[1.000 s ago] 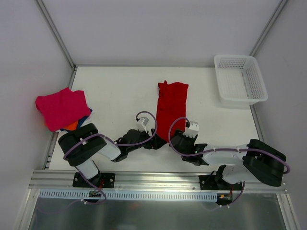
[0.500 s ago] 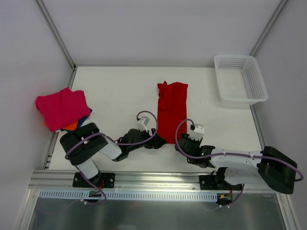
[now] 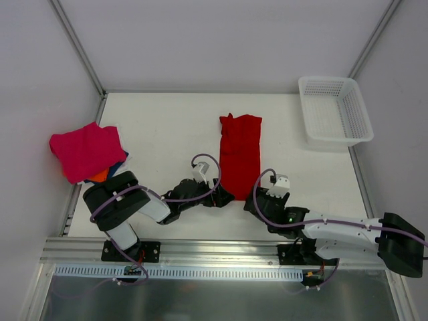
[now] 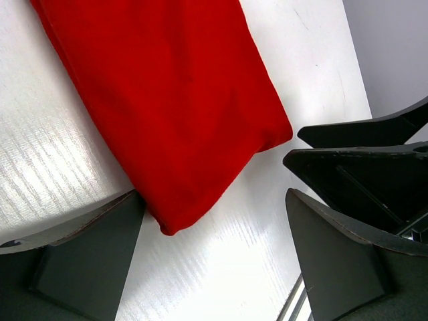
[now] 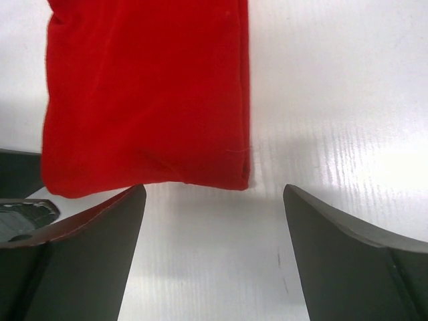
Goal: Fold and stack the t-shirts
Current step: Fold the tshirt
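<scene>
A bright red t-shirt (image 3: 240, 154), folded into a long strip, lies flat mid-table. Its near end shows in the left wrist view (image 4: 167, 100) and the right wrist view (image 5: 147, 93). My left gripper (image 3: 224, 196) is open and empty at the strip's near left corner; one fingertip (image 4: 100, 257) touches the cloth edge. My right gripper (image 3: 256, 200) is open and empty just short of the strip's near right corner, with bare table between its fingers (image 5: 354, 254). A magenta-pink shirt (image 3: 85, 150) tops a stack at the far left, with orange (image 3: 99, 175) and dark blue edges under it.
A white mesh basket (image 3: 334, 110) stands at the back right corner. The white table (image 3: 160, 127) is bounded by grey walls and metal rails. The right arm's dark links (image 4: 361, 160) cross the left wrist view.
My right gripper has drawn back toward the near edge, off the red shirt's near end, and its arm has stretched out to the right. The left gripper has barely moved.
</scene>
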Robot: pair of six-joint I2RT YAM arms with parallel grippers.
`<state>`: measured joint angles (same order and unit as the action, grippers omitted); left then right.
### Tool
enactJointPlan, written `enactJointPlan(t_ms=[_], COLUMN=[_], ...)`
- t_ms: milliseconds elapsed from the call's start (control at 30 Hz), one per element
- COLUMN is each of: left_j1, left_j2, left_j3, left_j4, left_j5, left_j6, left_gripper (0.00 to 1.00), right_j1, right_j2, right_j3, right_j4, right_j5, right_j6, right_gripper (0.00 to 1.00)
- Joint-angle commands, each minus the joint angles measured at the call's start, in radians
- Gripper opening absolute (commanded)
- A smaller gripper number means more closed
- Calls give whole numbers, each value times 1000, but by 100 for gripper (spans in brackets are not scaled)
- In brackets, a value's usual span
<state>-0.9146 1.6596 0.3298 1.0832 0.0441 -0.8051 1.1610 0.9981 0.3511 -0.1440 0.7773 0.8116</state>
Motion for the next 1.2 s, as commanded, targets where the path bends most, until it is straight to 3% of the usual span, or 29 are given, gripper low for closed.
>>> enactJointPlan(t_ms=[0,400,733,1033,1167], left_j1=[6,6,6,6,6], left_j2=[43,86,134,103,66], left_j3=[-25,-67,-71,-80,-90], left_j4=[-198,-123,-66,-89,-124], left_j5=[-13,-3,10,-1,-16], left_j6=[12,-16,-36,-22,-8], left_gripper=[90,90,90,90,90], right_j1=[3,-17,-79,-119,-113], right_j2=[-7,50,63,319,361], right_j3=[-17,48,80,84,74], right_j4=[17,15,41,190,242], right_j5=[45,134,99,-10,-55], right_j6=[21,31,-22,-31,-17], right_gripper=[88,89,89,89,89])
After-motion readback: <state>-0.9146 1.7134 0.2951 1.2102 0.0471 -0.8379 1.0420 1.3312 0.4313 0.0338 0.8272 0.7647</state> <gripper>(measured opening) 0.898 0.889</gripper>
